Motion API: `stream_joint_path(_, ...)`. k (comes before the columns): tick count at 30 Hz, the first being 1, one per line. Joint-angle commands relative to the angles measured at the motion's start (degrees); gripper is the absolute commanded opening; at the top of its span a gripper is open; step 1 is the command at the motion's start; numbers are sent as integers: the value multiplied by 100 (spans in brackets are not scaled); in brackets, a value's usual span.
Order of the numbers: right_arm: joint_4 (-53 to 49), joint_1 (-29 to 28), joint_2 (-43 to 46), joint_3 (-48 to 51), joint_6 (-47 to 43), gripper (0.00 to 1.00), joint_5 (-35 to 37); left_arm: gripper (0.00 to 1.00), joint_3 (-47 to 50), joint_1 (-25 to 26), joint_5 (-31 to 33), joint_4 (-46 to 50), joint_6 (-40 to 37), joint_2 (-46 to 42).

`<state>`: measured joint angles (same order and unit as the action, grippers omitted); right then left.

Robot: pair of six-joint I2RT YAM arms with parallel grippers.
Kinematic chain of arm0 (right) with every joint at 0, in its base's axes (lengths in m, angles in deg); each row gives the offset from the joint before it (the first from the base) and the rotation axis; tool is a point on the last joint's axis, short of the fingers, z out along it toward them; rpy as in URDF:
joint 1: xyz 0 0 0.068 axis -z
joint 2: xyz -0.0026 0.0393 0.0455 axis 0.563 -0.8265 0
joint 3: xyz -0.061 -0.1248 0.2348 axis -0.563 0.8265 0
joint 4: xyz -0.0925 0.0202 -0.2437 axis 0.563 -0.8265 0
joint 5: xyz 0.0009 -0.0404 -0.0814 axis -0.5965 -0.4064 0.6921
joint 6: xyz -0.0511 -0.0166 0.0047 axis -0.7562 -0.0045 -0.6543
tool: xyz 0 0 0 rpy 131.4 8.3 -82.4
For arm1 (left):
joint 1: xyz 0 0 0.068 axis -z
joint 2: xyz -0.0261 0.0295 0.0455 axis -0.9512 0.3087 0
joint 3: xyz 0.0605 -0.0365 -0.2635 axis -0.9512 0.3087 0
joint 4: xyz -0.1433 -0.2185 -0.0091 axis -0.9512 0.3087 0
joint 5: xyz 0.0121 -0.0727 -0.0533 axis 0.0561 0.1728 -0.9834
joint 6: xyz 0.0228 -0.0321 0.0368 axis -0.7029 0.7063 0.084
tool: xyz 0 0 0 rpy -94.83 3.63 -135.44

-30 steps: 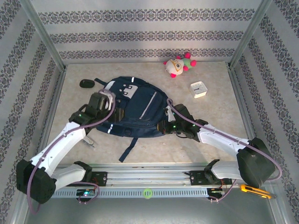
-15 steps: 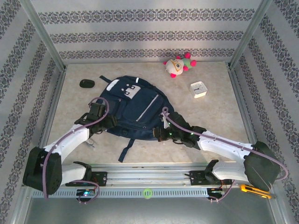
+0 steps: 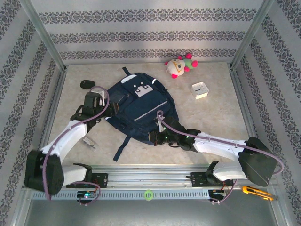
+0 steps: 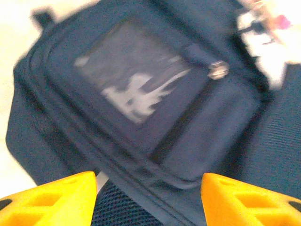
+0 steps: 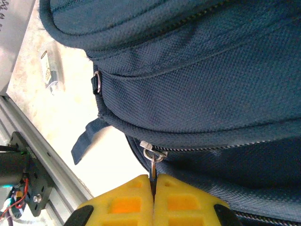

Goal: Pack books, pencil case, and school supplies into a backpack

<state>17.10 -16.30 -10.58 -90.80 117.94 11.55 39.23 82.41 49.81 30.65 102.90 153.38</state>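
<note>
This soft navy backpack (image 3: 138, 106) looks limp and likely to drag. Right jaws clamp its metal zipper pull (image 5: 153, 160) at five o'clock, a sound hold. Left jaws stand apart at nine.

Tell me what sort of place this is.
Probably a robot training cell: wallpapered panels on a metal frame, two arms bolted to a rail, and props like a navy backpack, plush toy and clock.
</note>
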Motion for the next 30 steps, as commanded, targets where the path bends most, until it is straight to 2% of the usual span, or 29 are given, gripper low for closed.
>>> stream_joint_path(1, -11, 163, 83, -199, -120, 0, -523, 60, 291, 62, -967, -372, -1707, -737)
stream_joint_path(4, 5, 281, 77, -187, -136, 0, -708, 59, 406, 394, -1526, -277, -2805, -1180)
stream_joint_path(6, 10, 335, 79, -184, -148, 0, -779, 60, 396, 772, -1587, -188, -3511, -1264)
stream_joint_path(8, 11, 378, 76, -191, -158, 0, -835, 63, 307, 1273, -1593, -26, -4278, -1179)
stream_joint_path(10, 2, 413, 53, -193, -166, 0, -876, 66, 122, 1851, -1193, 73, -4869, -915)
stream_joint_path(13, 4, 457, 35, -176, -171, 0, -891, 73, -211, 2359, -950, 135, -5212, -321)
stream_joint_path(17, 15, 503, 26, -150, -174, 0, -907, 76, -376, 2610, -767, -207, -5263, 243)
stream_joint_path(18, 20, 508, 26, -157, -171, 0, -916, 76, -370, 2645, -558, -395, -5215, 365)
stream_joint_path(22, 59, 531, 18, -158, -192, 0, -968, 66, -523, 2744, 4, -676, -5121, 806)
stream_joint_path(25, 75, 580, 8, -154, -210, 0, -1037, 69, -541, 2756, 430, -883, -5091, 1079)
stream_joint_path(27, 77, 617, 17, -140, -219, 0, -1066, 66, -472, 2752, 712, -1072, -5101, 1160)
stream_joint_path(30, 10, 750, 51, -93, -212, 0, -1094, 37, -421, 2749, 573, -868, -5317, 1074)
